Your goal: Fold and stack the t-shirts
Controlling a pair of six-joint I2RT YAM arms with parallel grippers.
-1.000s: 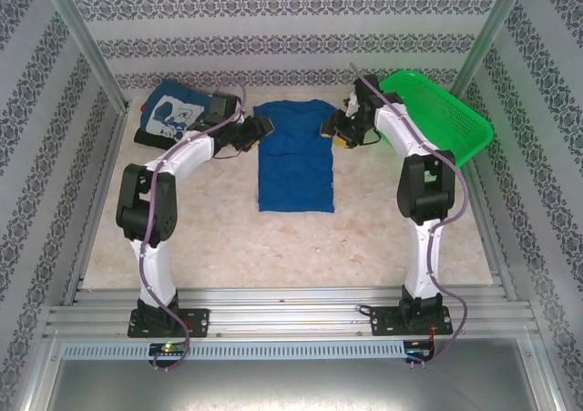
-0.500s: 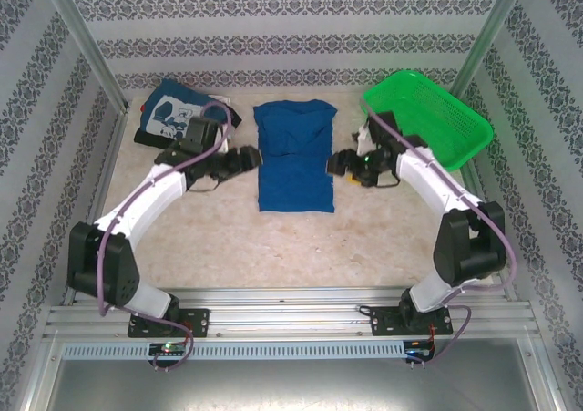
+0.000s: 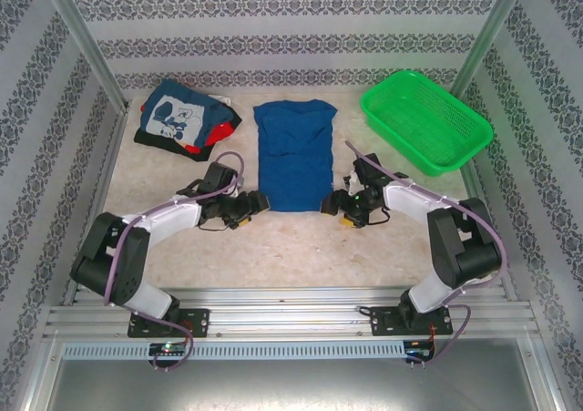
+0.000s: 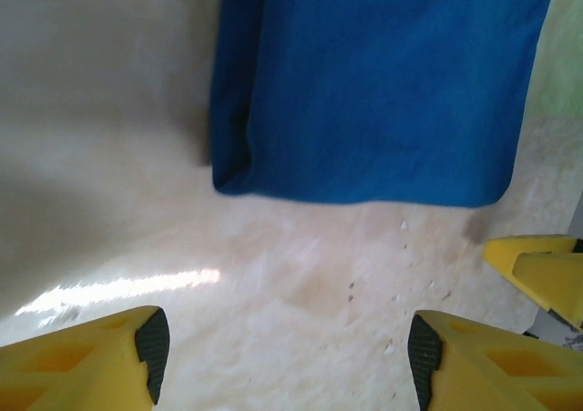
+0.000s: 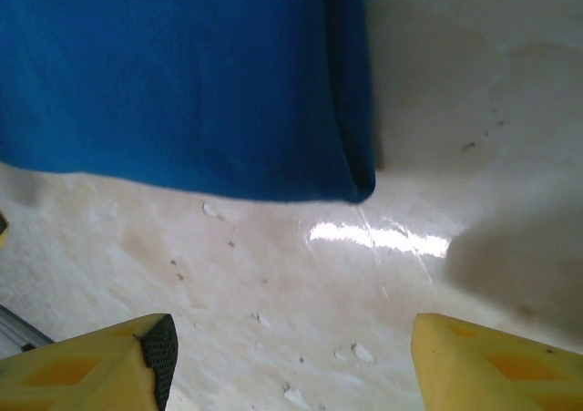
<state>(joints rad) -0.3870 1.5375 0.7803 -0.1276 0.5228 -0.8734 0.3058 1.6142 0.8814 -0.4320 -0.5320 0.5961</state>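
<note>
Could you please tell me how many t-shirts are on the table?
4: a blue one spread centrally; navy, red and black stacked far left; more may hide there.

A green mesh basket [image 3: 428,119] sits on the table [image 3: 301,247] at its far right corner (open side up). Patterned walls [image 3: 273,42] rise along the table's far and side edges, and metal rails [image 3: 291,318] run along its near edge.
</note>
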